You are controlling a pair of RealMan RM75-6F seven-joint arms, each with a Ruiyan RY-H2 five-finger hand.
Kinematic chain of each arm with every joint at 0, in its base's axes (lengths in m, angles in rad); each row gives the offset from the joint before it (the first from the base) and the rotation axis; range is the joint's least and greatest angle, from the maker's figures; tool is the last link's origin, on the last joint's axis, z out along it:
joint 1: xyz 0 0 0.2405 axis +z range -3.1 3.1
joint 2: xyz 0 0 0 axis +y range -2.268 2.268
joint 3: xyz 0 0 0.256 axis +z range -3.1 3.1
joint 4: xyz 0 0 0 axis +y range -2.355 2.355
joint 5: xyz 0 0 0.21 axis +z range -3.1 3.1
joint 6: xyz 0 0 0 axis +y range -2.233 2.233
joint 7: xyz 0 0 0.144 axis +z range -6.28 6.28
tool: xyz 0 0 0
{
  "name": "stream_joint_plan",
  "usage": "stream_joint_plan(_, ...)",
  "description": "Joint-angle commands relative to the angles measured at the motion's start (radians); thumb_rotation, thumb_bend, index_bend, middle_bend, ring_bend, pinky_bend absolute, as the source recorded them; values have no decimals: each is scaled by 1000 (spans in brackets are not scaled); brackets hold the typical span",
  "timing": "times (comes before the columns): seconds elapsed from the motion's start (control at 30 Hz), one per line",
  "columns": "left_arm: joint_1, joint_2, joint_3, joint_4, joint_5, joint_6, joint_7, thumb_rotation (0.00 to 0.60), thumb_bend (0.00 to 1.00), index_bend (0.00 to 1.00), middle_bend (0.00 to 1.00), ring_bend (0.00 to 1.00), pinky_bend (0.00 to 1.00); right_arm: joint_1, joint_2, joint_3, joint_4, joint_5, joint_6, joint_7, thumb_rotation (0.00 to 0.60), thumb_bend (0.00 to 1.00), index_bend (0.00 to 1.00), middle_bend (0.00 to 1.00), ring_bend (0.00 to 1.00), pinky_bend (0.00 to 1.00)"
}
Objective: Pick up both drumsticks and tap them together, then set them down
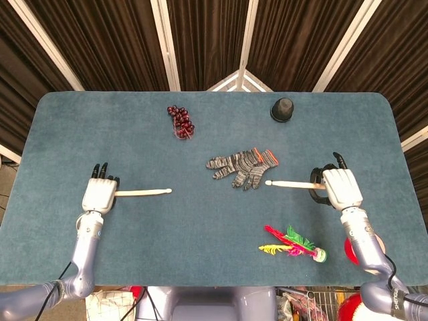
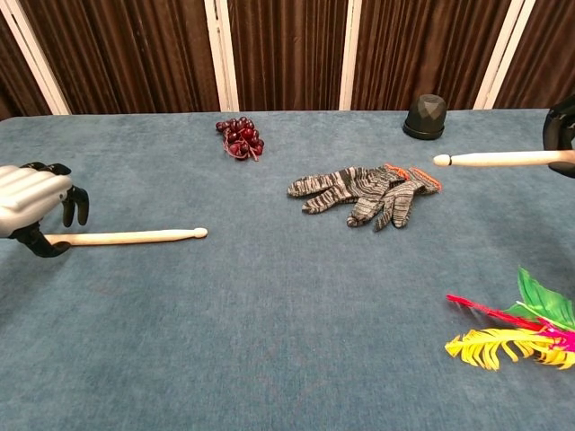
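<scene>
Chest view: left robot hand (image 2: pixel 31 202) straddles 1 drumstick (image 2: pixel 135 237), fingers apart; right robot hand (image 1: pixel 340 187) clasps another (image 1: pixel 291 183).

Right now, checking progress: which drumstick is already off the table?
The right drumstick, held in the right hand. The left drumstick lies on the table.

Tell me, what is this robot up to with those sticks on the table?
It is gathering two drumsticks. The right hand holds one drumstick, its tip pointing toward the gloves. The left hand is over the butt end of the other drumstick, which lies flat on the blue table; its fingers have not closed on it. Grapes, a dark cup and a feathered shuttlecock sit untouched.
</scene>
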Motion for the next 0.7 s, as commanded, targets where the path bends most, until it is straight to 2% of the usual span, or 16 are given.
stream_joint_plan(0.03, -6, -6, -1, 7, -5, -2, 5, 600, 473, 450, 426, 37, 0, 1, -2, 0, 3, 1, -2, 0, 600, 395, 698, 576, 364, 36)
stream_joint_plan(0.7, -22, -33, 12, 27, -17, 19, 46, 600, 480, 481, 454, 41, 0, -1, -4, 0, 14, 3, -3, 3, 600, 395, 698, 576, 364, 36)
